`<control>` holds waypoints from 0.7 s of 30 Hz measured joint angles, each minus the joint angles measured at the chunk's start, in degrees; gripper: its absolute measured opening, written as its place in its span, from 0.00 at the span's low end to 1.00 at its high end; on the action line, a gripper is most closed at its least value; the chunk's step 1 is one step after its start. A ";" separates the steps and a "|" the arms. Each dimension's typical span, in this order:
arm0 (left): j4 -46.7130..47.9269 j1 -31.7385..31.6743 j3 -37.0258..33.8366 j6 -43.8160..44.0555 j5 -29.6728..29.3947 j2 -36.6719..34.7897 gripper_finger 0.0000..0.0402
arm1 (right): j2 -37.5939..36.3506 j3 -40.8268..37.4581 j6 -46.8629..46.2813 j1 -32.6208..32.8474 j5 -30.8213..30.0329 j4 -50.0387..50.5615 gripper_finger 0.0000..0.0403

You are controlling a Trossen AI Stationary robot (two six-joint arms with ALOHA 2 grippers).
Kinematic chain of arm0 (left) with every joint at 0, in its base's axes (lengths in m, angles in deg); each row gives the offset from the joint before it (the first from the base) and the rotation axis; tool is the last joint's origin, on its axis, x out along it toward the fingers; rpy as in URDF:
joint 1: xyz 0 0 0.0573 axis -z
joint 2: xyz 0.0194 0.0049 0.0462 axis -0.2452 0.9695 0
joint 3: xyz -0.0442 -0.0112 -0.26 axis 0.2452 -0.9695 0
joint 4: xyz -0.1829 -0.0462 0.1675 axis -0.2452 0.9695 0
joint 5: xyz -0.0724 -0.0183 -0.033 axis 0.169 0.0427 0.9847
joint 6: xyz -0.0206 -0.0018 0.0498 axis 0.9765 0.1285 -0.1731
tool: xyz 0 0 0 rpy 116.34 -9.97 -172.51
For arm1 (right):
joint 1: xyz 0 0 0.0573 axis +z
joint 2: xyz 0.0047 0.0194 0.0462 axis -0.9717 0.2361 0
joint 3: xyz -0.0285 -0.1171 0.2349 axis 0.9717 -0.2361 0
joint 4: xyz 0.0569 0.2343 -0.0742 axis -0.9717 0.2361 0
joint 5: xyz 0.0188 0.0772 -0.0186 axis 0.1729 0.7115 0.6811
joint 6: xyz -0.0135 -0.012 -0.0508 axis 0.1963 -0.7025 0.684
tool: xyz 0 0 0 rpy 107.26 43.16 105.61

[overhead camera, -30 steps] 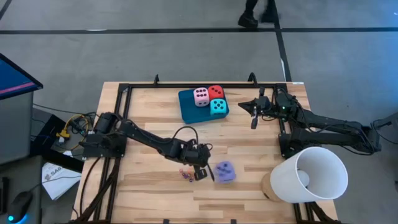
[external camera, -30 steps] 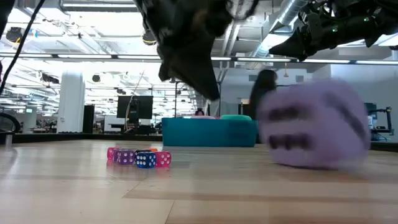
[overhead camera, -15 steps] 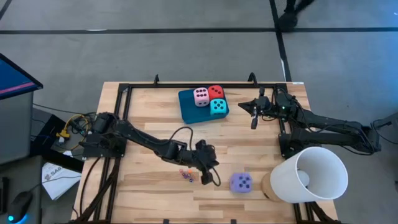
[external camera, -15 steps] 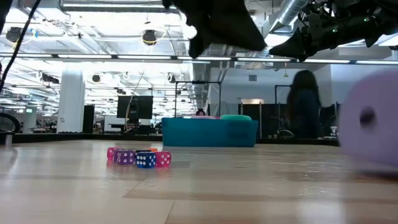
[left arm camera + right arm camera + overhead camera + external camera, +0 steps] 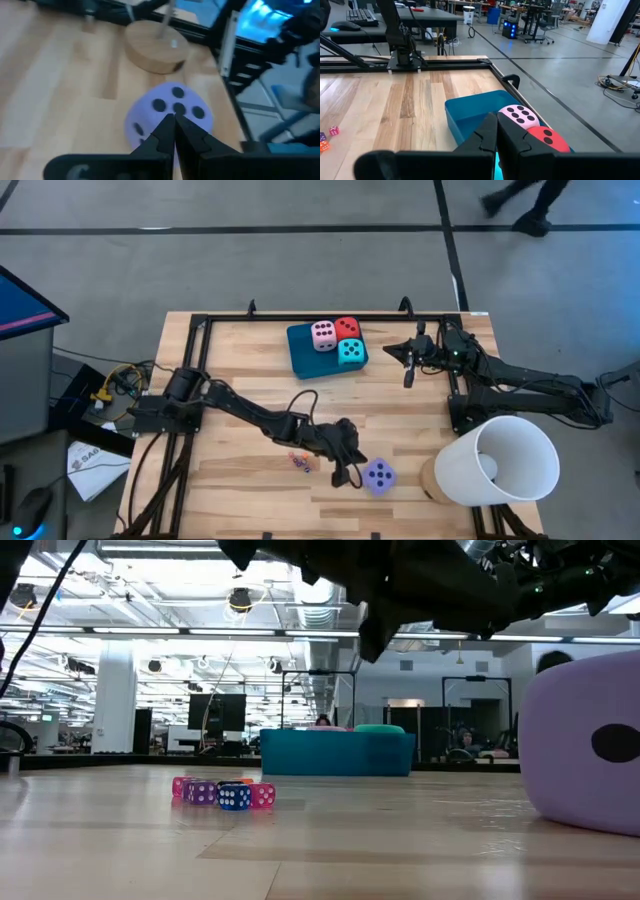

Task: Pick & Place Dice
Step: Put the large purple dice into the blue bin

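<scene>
The purple die (image 5: 379, 476) rests on the wood near the table's near edge, several pips up; it also fills the right of the low view (image 5: 590, 745). My left gripper (image 5: 347, 473) is shut, slanting down, with its tips (image 5: 175, 119) in the air, above and left of the die. The pink die (image 5: 323, 335), red die (image 5: 347, 328) and turquoise die (image 5: 351, 353) sit in the teal tray (image 5: 303, 356) at the far middle. My right gripper (image 5: 408, 370) waits shut above the table, right of the tray, looking over it (image 5: 496, 117). My left gripper's shut fingertips hang clear of the purple die, higher up and to its left. They do not touch it. The die sits flat on the table.
A cluster of small coloured dice (image 5: 300, 462) lies just left of my left gripper. A large white cup-shaped shade (image 5: 497, 460) on a round wooden base (image 5: 156, 52) stands at the near right. A black frame (image 5: 200, 325) runs along the table's edges.
My left gripper has moved toward the table's right and near edges and tipped from pointing steeply down to a shallower slant, staying shut. The purple die has tumbled away to the right and nearer, and now rests still below and to the right of the fingertips.
</scene>
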 joint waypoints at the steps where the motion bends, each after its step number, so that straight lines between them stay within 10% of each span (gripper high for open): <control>1: -0.18 0.00 0.00 0.00 0.52 0.12 0.00 | 0.00 0.00 0.00 0.00 -0.01 -0.02 0.00; 21: -12.06 -1.44 0.02 0.02 5.91 6.69 0.00 | 0.00 0.00 0.00 0.00 -0.02 -0.06 0.00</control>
